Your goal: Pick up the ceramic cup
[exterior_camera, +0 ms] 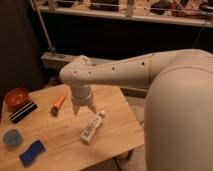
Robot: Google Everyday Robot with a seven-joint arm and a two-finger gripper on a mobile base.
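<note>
Your gripper hangs over the middle of the wooden table, pointing down, its jaws spread and holding nothing. That reads as a ready pose, not a grasp: the ceramic cup sits well apart from it, upright near the table's left edge in the view. You have to carry the arm across that way and toward the front before lowering. The cup stands in open space, with the blue sponge lying just beside it toward the front and the red bowl farther back, beyond a black block. Mind those neighbours; I judge the sponge the likeliest to get nudged. An orange-handled tool lies just left of the gripper and a white bottle lies on its side just in front of it, both off your path. The tabletop is pale plank wood, flat and matte. Behind it the room is dark, with a metal rail and shelf clutter running across the top
</note>
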